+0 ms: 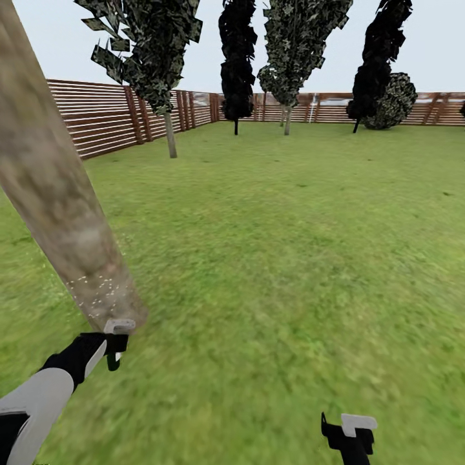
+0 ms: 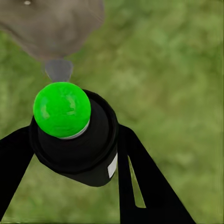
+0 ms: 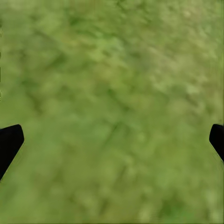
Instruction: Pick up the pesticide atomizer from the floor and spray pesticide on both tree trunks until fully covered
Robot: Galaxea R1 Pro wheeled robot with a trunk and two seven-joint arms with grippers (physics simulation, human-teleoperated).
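Pesticide atomizer [image 2: 74, 140] clamped in left hand [image 1: 115, 345], nozzle toward tree trunk [image 1: 58, 194]

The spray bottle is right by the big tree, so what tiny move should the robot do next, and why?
Probably tilt the left gripper up a little to spray higher. It holds the atomizer close to the tree trunk, and white specks dot just the bottom part near the grass. The trunk higher up looks bare, so it likely needs pesticide there.

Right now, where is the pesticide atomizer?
The pesticide atomizer sits between the left gripper's jaws, low at the head view's left, its nozzle facing the base of the near tree trunk.
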